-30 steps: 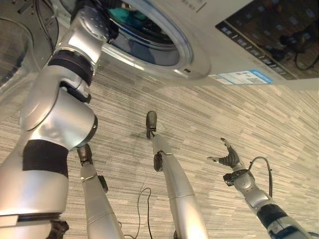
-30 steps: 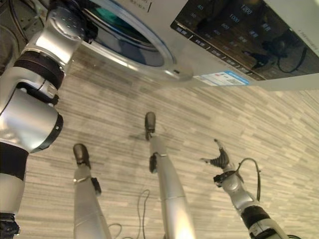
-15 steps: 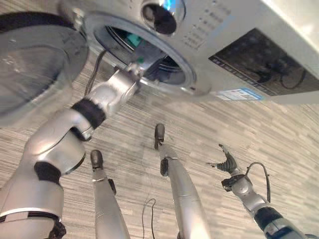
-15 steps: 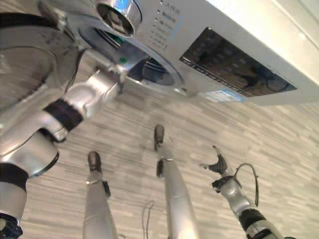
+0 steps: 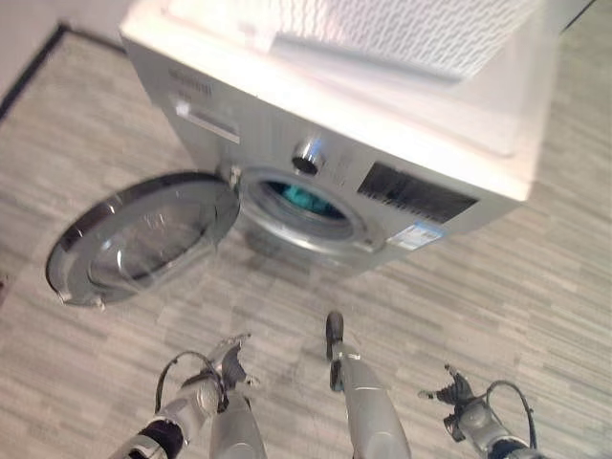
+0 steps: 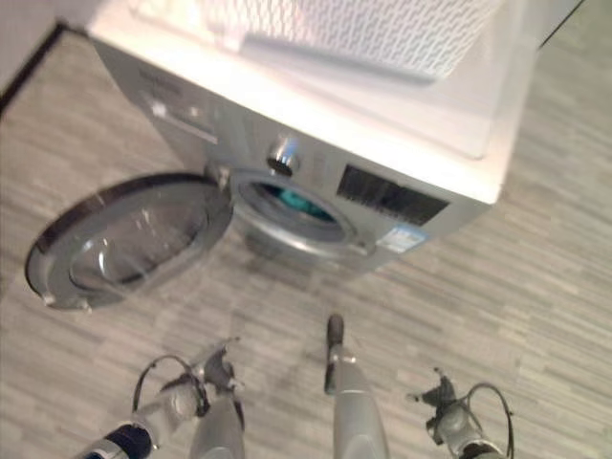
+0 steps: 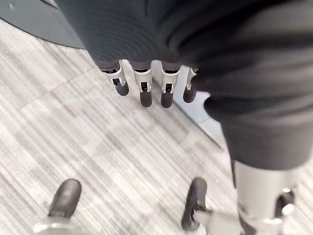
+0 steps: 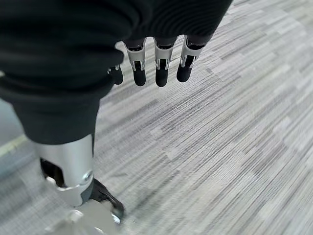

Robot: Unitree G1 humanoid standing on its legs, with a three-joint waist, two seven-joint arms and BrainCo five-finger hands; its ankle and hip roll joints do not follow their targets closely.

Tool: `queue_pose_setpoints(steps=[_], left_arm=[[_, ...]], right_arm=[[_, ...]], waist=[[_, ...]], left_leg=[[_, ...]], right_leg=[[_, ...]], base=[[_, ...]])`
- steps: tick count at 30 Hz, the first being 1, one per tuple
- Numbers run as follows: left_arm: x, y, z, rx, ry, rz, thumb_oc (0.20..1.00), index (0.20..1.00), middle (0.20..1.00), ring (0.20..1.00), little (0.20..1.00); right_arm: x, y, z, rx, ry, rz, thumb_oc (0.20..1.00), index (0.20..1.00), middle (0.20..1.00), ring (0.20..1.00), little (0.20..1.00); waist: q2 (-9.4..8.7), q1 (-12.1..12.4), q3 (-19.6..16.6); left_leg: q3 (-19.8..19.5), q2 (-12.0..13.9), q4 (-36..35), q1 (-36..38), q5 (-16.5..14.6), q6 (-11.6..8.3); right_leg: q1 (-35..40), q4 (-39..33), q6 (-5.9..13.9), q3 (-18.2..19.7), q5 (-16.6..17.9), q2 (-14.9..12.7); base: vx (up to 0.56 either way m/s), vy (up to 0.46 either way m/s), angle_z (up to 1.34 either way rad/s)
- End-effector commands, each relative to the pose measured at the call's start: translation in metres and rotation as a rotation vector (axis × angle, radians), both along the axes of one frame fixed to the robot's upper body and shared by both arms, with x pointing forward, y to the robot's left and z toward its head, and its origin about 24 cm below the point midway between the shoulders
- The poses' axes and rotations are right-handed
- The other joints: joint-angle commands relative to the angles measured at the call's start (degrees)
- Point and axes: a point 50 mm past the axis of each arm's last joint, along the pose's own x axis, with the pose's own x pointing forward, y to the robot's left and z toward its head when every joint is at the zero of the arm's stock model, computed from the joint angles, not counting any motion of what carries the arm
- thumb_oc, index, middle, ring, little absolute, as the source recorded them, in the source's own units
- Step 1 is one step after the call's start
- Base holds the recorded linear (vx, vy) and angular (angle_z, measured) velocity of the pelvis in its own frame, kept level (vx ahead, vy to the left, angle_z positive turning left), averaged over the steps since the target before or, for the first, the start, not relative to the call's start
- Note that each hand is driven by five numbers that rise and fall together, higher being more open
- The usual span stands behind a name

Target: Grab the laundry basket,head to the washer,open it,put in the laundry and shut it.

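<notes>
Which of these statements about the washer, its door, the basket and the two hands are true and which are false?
1. The silver front-loading washer's round glass door is shut. False: it hangs wide open.
2. Teal laundry lies inside the drum. True.
3. The white perforated laundry basket stands on the floor. False: it sits on top of the washer.
4. The left hand holds a garment. False: its fingers are relaxed and empty.
5. The right hand hangs open above the grey striped floor. True.
</notes>
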Motion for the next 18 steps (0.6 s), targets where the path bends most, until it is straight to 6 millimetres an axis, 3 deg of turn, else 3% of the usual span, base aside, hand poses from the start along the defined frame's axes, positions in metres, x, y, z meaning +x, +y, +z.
queue_pose_setpoints(steps=[1,2,3,4,5,6,8,10,12,14,18], left_arm=[[0.002,0.016,0.000,0.016,-0.010,0.118,1.000,1.000,1.000,1.000,1.000],[0.002,0.016,0.000,0.016,-0.010,0.118,1.000,1.000,1.000,1.000,1.000],[-0.028,0.024,-0.018,-0.001,0.102,0.242,1.000,1.000,1.000,1.000,1.000],[-0.028,0.024,-0.019,-0.001,0.103,0.242,1.000,1.000,1.000,1.000,1.000],[-0.046,0.031,-0.027,0.000,0.161,0.315,1.000,1.000,1.000,1.000,1.000],[-0.046,0.031,-0.027,0.000,0.161,0.315,1.000,1.000,1.000,1.000,1.000],[-0.066,0.040,-0.034,-0.006,0.216,0.409,1.000,1.000,1.000,1.000,1.000],[-0.073,0.043,-0.036,-0.007,0.235,0.440,1.000,1.000,1.000,1.000,1.000],[-0.083,0.056,-0.036,-0.020,0.254,0.512,1.000,1.000,1.000,1.000,1.000],[-0.093,0.057,-0.039,-0.027,0.271,0.546,1.000,1.000,1.000,1.000,1.000],[-0.103,0.056,-0.042,-0.032,0.303,0.565,1.000,1.000,1.000,1.000,1.000]], right_arm=[[-0.018,-0.026,0.003,-0.019,0.016,-0.167,1.000,1.000,1.000,1.000,1.000],[-0.018,-0.026,0.003,-0.019,0.016,-0.167,1.000,1.000,1.000,1.000,1.000],[-0.030,-0.025,-0.001,0.009,0.033,-0.238,1.000,1.000,1.000,1.000,1.000],[-0.030,-0.026,-0.001,0.008,0.033,-0.238,1.000,1.000,1.000,1.000,1.000],[-0.036,-0.023,-0.005,0.017,0.052,-0.253,1.000,1.000,1.000,1.000,1.000],[-0.037,-0.023,-0.005,0.017,0.053,-0.253,1.000,1.000,1.000,1.000,1.000],[-0.040,-0.013,-0.010,0.052,0.064,-0.261,1.000,1.000,1.000,1.000,1.000],[-0.042,-0.010,-0.012,0.064,0.073,-0.265,1.000,1.000,1.000,1.000,1.000],[-0.057,-0.033,-0.006,0.052,0.084,-0.328,1.000,1.000,1.000,1.000,1.000],[-0.060,-0.037,-0.005,0.033,0.124,-0.356,1.000,1.000,1.000,1.000,1.000],[-0.057,-0.028,-0.009,0.056,0.125,-0.341,1.000,1.000,1.000,1.000,1.000]], waist=[[0.88,-1.26,-1.60],[0.88,-1.27,-1.62],[1.92,-0.79,-4.99],[1.94,-0.83,-4.93],[2.15,-0.54,-6.90],[2.16,-0.59,-6.81],[2.15,0.36,-9.04],[2.05,0.57,-9.83],[1.46,1.06,-11.22],[1.68,2.74,-12.44],[1.50,3.74,-13.50]], left_leg=[[0.75,0.77,-1.31,-1.29,7.11,-0.19],[0.74,0.76,-1.36,-1.30,7.14,-0.18],[0.59,0.42,-5.20,2.87,9.61,-0.88],[0.59,0.43,-5.42,3.11,9.70,-0.89],[0.23,0.31,-7.24,5.17,9.97,-1.06],[0.23,0.33,-7.41,5.39,10.04,-1.07],[-0.33,0.01,-9.01,7.48,9.97,-1.15],[-0.60,-0.10,-9.48,8.02,9.66,-1.19],[-0.64,-0.08,-10.02,8.81,9.66,-1.39],[-1.81,-0.18,-10.02,8.36,9.57,-1.79],[-2.97,-0.20,-10.02,7.74,9.75,-2.36]], right_leg=[[7.88,1.68,2.76,-2.45,-8.76,-2.09],[7.88,1.64,2.76,-2.47,-8.73,-2.09],[12.47,-1.01,3.15,-3.39,-8.54,-2.35],[12.69,-1.14,3.15,-3.44,-8.52,-2.33],[14.92,-2.21,3.23,-3.95,-8.82,-2.34],[15.14,-2.32,3.23,-4.00,-8.81,-2.32],[18.18,-3.69,3.18,-4.52,-9.27,-2.18],[19.17,-4.38,3.22,-4.85,-9.34,-2.10],[20.83,-5.73,3.35,-5.37,-9.24,-2.08],[22.62,-7.30,3.50,-7.39,-9.16,-1.97],[24.23,-9.19,3.20,-8.83,-9.11,-1.43]], base=[[0.10,0.055,0.10],[0.20,0.063,0.15],[0.17,0.039,0.14],[0.27,0.035,0.18],[0.10,-0.005,0.19],[0.15,-0.003,0.16],[0.13,-0.010,0.15],[0.09,-0.020,0.20],[0.08,-0.045,0.21],[0.05,-0.045,0.19],[0.02,-0.028,0.35]])
